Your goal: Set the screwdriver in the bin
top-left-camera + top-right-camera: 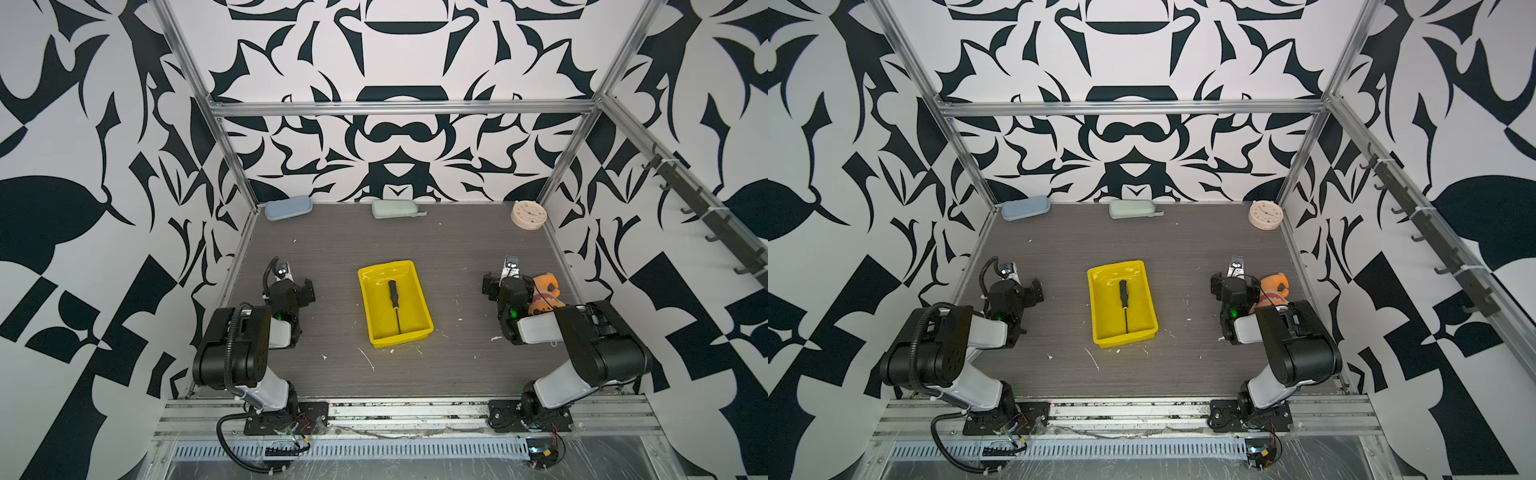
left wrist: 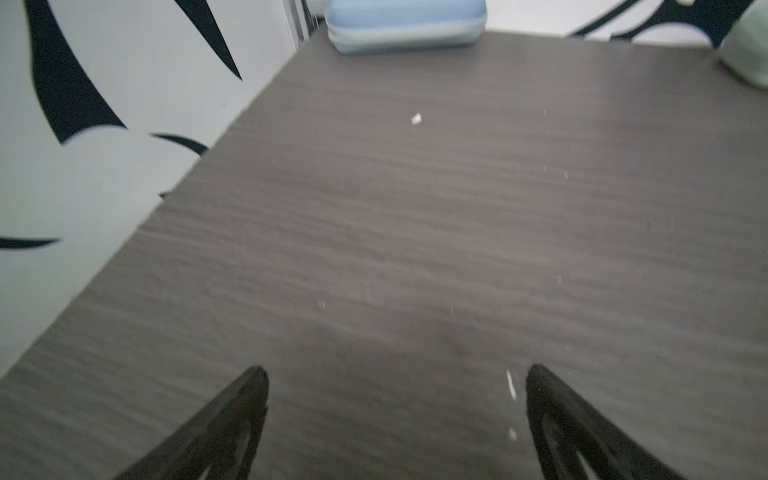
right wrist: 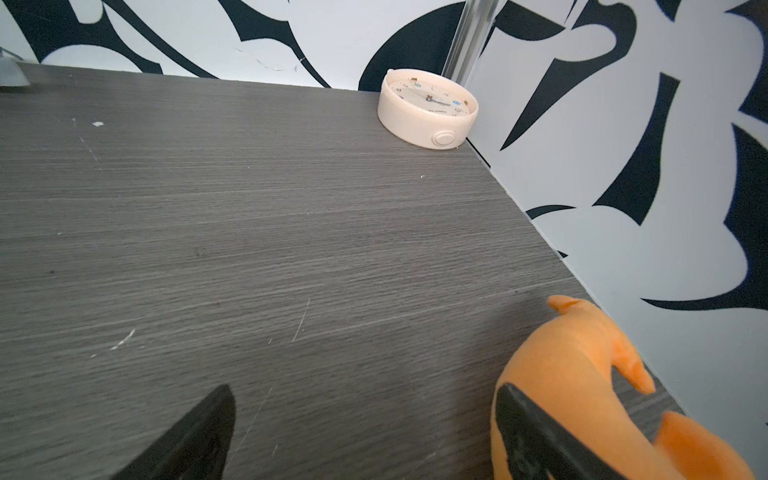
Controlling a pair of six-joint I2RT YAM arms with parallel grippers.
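Slim screwdriver [image 1: 394,302] with a black ribbed handle and a thin dark metal shaft, lying inside the shallow rectangular bright yellow plastic bin [image 1: 419,300] at the middle of the grey wood-grain table [image 1: 457,253]; both top views show it resting on the bin's floor [image 1: 1123,302], free of either arm. The left gripper [image 1: 307,291] sits well to the left of the bin and the right gripper [image 1: 489,286] well to its right, each low over the table and facing the back wall, with the screwdriver between them and apart from both. The left wrist view shows the left gripper [image 2: 397,370] with its jaws spread over bare table; the right wrist view shows the right gripper [image 3: 365,390] likewise spread wide and holding nothing. One right finger [image 3: 536,436] overlaps the orange plush toy [image 3: 573,357] lying just beside that gripper at the right wall; whether they touch cannot be told. The bin's raised rim and a stretch of table flecked with white scraps [image 1: 365,357] separate each gripper from the tool. Along the back wall lie a pale blue pouch [image 1: 289,208], a pale green pouch [image 1: 395,208] and a round cream clock [image 1: 528,215]. The screwdriver's long axis follows the bin's long side, handle toward the back wall, tip near the bin's front wall.
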